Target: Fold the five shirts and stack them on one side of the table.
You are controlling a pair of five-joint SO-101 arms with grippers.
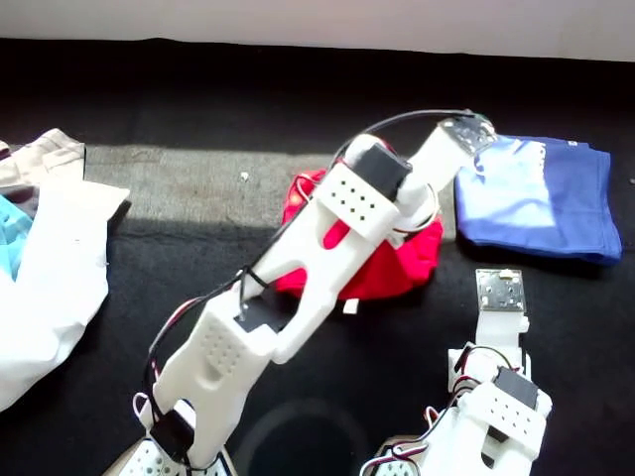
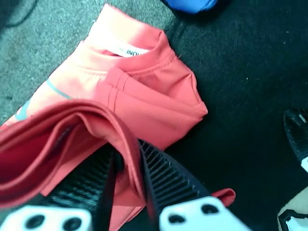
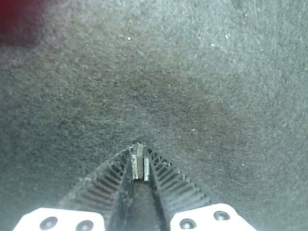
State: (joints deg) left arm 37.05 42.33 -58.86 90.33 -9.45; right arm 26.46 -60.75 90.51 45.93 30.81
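The table (image 1: 298, 79) is overlooked from above by the high view. The red shirt (image 2: 144, 96), shared with it, is seen close up from the left wrist; bare table is faced closely from the right wrist.

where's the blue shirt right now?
High view: the blue shirt lies folded at the far right of the table, just right of the red shirt.

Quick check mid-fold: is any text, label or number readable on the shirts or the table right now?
Neck label inside the red shirt: dark print, mostly tucked under the collar, so it can't be read as a word.
Blue shirt: no print visible.
White shirt: no print visible.
There is no other readable text.
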